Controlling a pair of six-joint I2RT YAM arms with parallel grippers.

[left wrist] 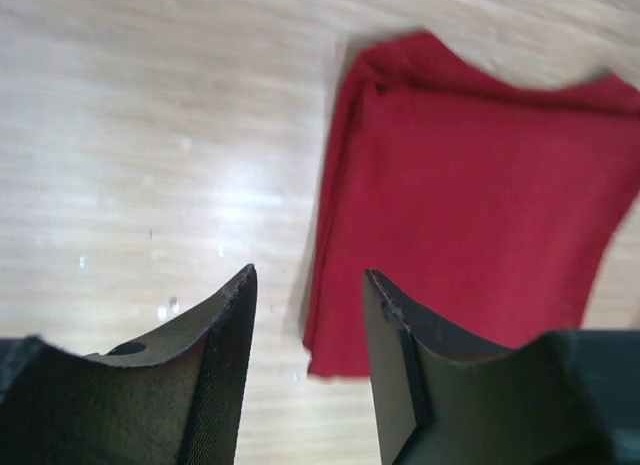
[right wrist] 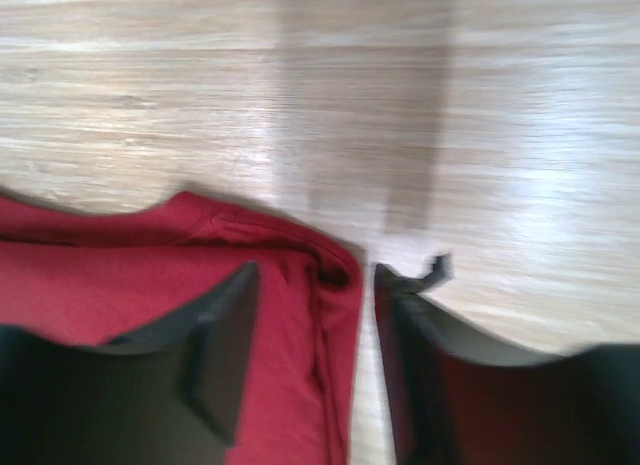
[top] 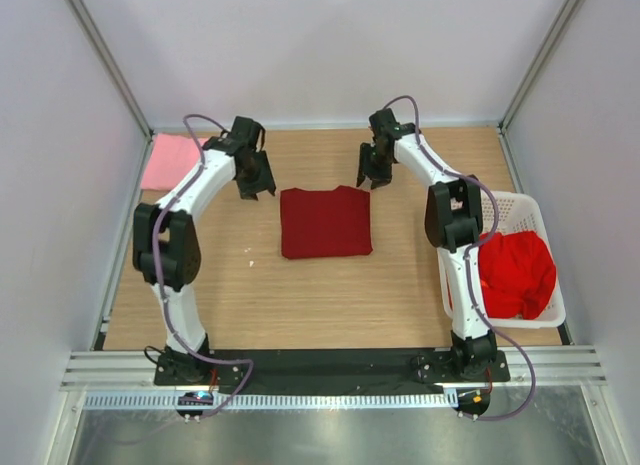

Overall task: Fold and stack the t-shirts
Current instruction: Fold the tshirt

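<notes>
A dark red t-shirt (top: 325,221) lies folded into a square on the table's middle. It also shows in the left wrist view (left wrist: 470,185) and the right wrist view (right wrist: 150,275). My left gripper (top: 256,180) is open and empty, above the table just left of the shirt's far left corner. My right gripper (top: 372,172) is open and empty, over the shirt's far right corner. A light pink t-shirt (top: 170,161) lies folded at the far left. A bright red t-shirt (top: 515,273) sits bunched in the white basket (top: 548,315). The orange shirt is out of view.
The white slotted basket stands at the right edge beside the right arm. White walls enclose the table on three sides. A black strip and metal rail run along the near edge.
</notes>
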